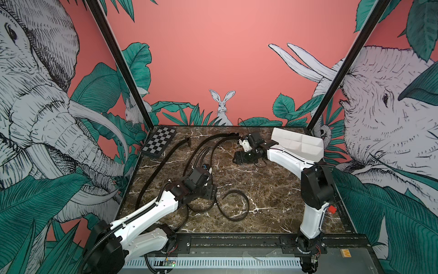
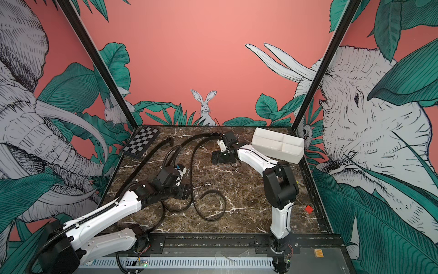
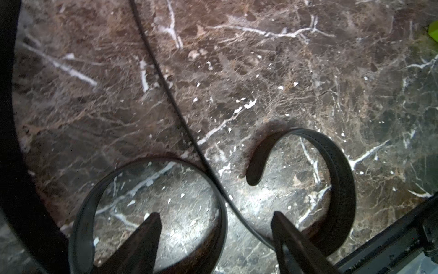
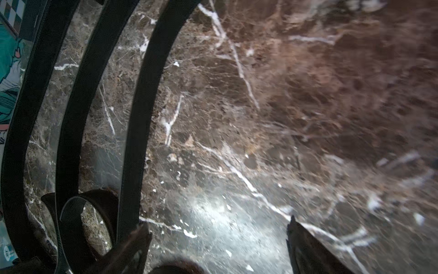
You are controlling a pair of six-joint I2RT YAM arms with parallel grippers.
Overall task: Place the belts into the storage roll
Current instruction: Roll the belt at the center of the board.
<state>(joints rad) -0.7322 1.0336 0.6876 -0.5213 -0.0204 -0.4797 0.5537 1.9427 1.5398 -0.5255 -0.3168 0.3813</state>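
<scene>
Looks like pre-grasp: belts (image 1: 247, 203) sprawl loose mid-table, storage roll (image 1: 308, 154) sits at far right corner. Left end effector (image 3: 215, 214) wide over a strap, right end effector (image 4: 218, 223) wide, empty. Next: close on one.

- left arm (image 1: 154, 206) stretched low and forward; left gripper (image 3: 216, 227) pointing down, jaws apart, gripping nothing
- right arm (image 1: 286, 154) reaching far forward; right gripper (image 4: 218, 237) jaws wide, empty

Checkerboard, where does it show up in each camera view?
Both top views: the checkerboard lies at the table's far left corner.
Left wrist: not in it.
Right wrist: a sliver at the picture's edge, beyond the outermost belt.
Shared landmark: that belt, beside it in the top views too.
</scene>
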